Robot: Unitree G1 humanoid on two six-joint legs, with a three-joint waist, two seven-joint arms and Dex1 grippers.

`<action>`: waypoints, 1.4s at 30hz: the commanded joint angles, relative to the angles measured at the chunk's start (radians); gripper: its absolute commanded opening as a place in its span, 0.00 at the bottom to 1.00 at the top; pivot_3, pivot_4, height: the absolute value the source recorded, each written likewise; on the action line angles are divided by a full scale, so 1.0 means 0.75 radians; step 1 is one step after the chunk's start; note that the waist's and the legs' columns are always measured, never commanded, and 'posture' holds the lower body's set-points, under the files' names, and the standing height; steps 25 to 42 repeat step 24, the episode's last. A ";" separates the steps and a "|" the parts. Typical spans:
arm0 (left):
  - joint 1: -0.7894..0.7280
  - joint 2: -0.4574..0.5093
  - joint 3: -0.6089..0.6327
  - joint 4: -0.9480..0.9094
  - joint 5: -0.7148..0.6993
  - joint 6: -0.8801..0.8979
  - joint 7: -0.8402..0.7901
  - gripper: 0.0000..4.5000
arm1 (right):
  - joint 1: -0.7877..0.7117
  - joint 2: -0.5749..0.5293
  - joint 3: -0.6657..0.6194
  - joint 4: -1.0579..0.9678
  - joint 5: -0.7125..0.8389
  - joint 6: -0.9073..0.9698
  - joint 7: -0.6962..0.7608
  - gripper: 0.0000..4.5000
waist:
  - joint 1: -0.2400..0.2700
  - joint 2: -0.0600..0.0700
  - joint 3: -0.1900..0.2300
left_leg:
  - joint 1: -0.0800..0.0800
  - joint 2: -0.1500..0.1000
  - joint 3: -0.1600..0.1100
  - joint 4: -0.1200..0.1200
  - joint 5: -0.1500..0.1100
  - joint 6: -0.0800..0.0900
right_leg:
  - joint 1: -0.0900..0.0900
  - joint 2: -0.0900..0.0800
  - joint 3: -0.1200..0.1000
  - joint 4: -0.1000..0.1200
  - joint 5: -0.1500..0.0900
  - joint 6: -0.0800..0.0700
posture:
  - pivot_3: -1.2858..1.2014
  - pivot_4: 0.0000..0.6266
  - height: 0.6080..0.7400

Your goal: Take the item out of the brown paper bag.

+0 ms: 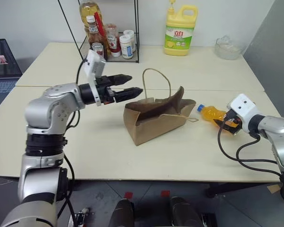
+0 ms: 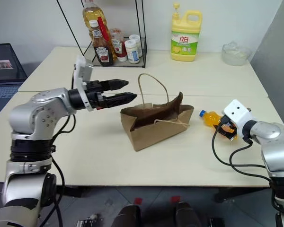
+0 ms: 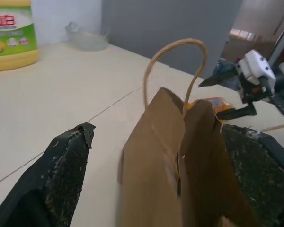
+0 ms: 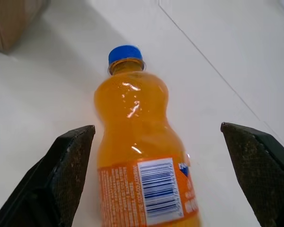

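A: Looking from the left, the left end effector is wide open and holds nothing. The brown paper bag stands on the table just in front of its tips, not touching them. One twine handle sticks up, right ahead of the fingers.

B: Is the bag hard to hold?

A: I think it is light and floppy. It crumples, so pinch it by the top edge or the handle.

B: Where is the bottle?

A: The bottle is out of the bag. It lies on its side on the table, right of the bag, below the two fingers of the right end effector. Its blue cap points away from that end effector, toward the bag.

B: Is it held?

A: No. The right fingers are spread wide above it, not touching. The bottle looks smooth, round and a bit slippery. It could roll. Grab it around the middle, near the label.
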 commanded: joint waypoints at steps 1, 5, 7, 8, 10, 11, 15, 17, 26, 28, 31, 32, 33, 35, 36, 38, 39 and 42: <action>0.053 0.071 0.171 -0.064 -0.012 0.006 0.123 0.99 | 0.027 0.042 -0.159 -0.191 0.099 0.109 -0.050 1.00 | -0.001 0.000 0.000 | 0.000 0.000 0.000 0.000 0.000 0.000 | 0.000 0.000 0.000 0.000 0.000 0.000 | 0.52 0.24 1.00; 0.309 0.072 0.259 -0.206 0.076 -0.019 0.328 0.99 | 0.094 0.211 -0.297 -0.416 0.199 0.248 -0.183 1.00 | -0.002 0.001 -0.001 | 0.001 0.001 0.000 -0.002 0.000 0.001 | 0.000 0.000 0.000 0.000 0.000 0.000 | 0.52 0.24 1.00; 0.402 0.054 0.270 -0.289 0.090 -0.011 0.401 0.99 | 0.127 0.275 -0.324 -0.500 0.226 0.291 -0.231 1.00 | 0.003 0.001 -0.001 | 0.001 0.001 0.000 -0.002 0.000 0.000 | 0.000 0.000 0.000 0.000 0.000 0.000 | 0.52 0.24 1.00; 0.475 0.032 0.266 -0.349 0.108 -0.010 0.451 0.99 | 0.162 0.320 -0.329 -0.550 0.224 0.306 -0.272 1.00 | 0.006 0.000 -0.001 | 0.000 0.001 -0.001 -0.002 0.000 0.000 | 0.000 0.000 0.000 0.000 0.000 0.000 | 0.52 0.24 1.00; 0.681 -0.087 0.251 -0.508 0.152 -0.010 0.607 0.99 | 0.291 0.447 -0.283 -0.677 0.189 0.273 -0.390 1.00 | 0.019 -0.001 -0.003 | 0.000 0.001 -0.001 -0.001 0.000 0.001 | 0.000 0.000 -0.001 0.000 0.000 0.000 | 0.52 0.24 1.00; 0.764 -0.123 0.225 -0.563 0.194 -0.025 0.665 0.99 | 0.337 0.501 -0.273 -0.714 0.180 0.269 -0.440 1.00 | 0.025 -0.001 -0.003 | 0.000 0.001 -0.001 -0.001 -0.001 0.001 | 0.002 -0.001 0.000 -0.001 0.000 0.000 | 0.52 0.24 1.00; 1.008 -0.215 0.108 -0.699 0.342 -0.110 0.796 0.99 | 0.480 0.640 -0.225 -0.800 0.153 0.206 -0.559 1.00 | 0.034 -0.001 -0.003 | 0.000 0.000 0.000 -0.002 -0.001 0.001 | 0.000 -0.001 0.002 0.000 0.000 0.000 | 0.52 0.24 1.00; 1.090 -0.297 0.092 -0.733 0.370 -0.130 0.876 0.99 | 0.573 0.705 -0.181 -0.835 0.148 0.184 -0.601 1.00 | 0.035 -0.001 -0.004 | 0.002 0.001 -0.001 -0.002 0.000 0.001 | 0.001 0.000 0.001 0.001 0.001 0.001 | 0.52 0.24 1.00; 1.276 -0.490 -0.015 -0.788 0.477 -0.218 1.026 0.99 | 0.767 0.929 -0.090 -0.842 0.162 0.195 -0.746 1.00 | 0.032 -0.002 -0.008 | 0.010 0.001 0.002 -0.006 -0.001 0.001 | 0.005 0.000 0.005 0.000 0.000 0.001 | 0.52 0.24 1.00; 1.276 -0.490 -0.015 -0.788 0.477 -0.218 1.026 0.99 | 0.767 0.929 -0.090 -0.842 0.162 0.195 -0.746 1.00 | 0.032 -0.002 -0.008 | 0.010 0.001 0.002 -0.006 -0.001 0.001 | 0.005 0.000 0.005 0.000 0.000 0.001 | 0.52 0.24 1.00; 1.276 -0.490 -0.015 -0.788 0.477 -0.218 1.026 0.99 | 0.767 0.929 -0.090 -0.842 0.162 0.195 -0.746 1.00 | 0.032 -0.002 -0.008 | 0.010 0.001 0.002 -0.006 -0.001 0.001 | 0.005 0.000 0.005 0.000 0.000 0.001 | 0.52 0.24 1.00; 1.276 -0.490 -0.015 -0.788 0.477 -0.218 1.026 0.99 | 0.767 0.929 -0.090 -0.842 0.162 0.195 -0.746 1.00 | 0.032 -0.002 -0.008 | 0.010 0.001 0.002 -0.006 -0.001 0.001 | 0.005 0.000 0.005 0.000 0.000 0.001 | 0.52 0.24 1.00; 1.276 -0.490 -0.015 -0.788 0.477 -0.218 1.026 0.99 | 0.767 0.929 -0.090 -0.842 0.162 0.195 -0.746 1.00 | 0.032 -0.002 -0.008 | 0.010 0.001 0.002 -0.006 -0.001 0.001 | 0.005 0.000 0.005 0.000 0.000 0.001 | 0.52 0.24 1.00; 1.276 -0.490 -0.015 -0.788 0.477 -0.218 1.026 0.99 | 0.767 0.929 -0.090 -0.842 0.162 0.195 -0.746 1.00 | 0.032 -0.002 -0.008 | 0.010 0.001 0.002 -0.006 -0.001 0.001 | 0.005 0.000 0.005 0.000 0.000 0.001 | 0.52 0.24 1.00; 1.276 -0.490 -0.015 -0.788 0.477 -0.218 1.026 0.99 | 0.767 0.929 -0.090 -0.842 0.162 0.195 -0.746 1.00 | 0.032 -0.002 -0.008 | 0.010 0.001 0.002 -0.006 -0.001 0.001 | 0.005 0.000 0.005 0.000 0.000 0.001 | 0.52 0.24 1.00; 1.276 -0.490 -0.015 -0.788 0.477 -0.218 1.026 0.99 | 0.767 0.929 -0.090 -0.842 0.162 0.195 -0.746 1.00 | 0.032 -0.002 -0.008 | 0.010 0.001 0.002 -0.006 -0.001 0.001 | 0.005 0.000 0.005 0.000 0.000 0.001 | 0.52 0.24 1.00; 1.276 -0.490 -0.015 -0.788 0.477 -0.218 1.026 0.99 | 0.767 0.929 -0.090 -0.842 0.162 0.195 -0.746 1.00 | 0.032 -0.002 -0.008 | 0.010 0.001 0.002 -0.006 -0.001 0.001 | 0.005 0.000 0.005 0.000 0.000 0.001 | 0.52 0.24 1.00; 1.276 -0.490 -0.015 -0.788 0.477 -0.218 1.026 0.99 | 0.767 0.929 -0.090 -0.842 0.162 0.195 -0.746 1.00 | 0.032 -0.002 -0.008 | 0.010 0.001 0.002 -0.006 -0.001 0.001 | 0.005 0.000 0.005 0.000 0.000 0.001 | 0.52 0.24 1.00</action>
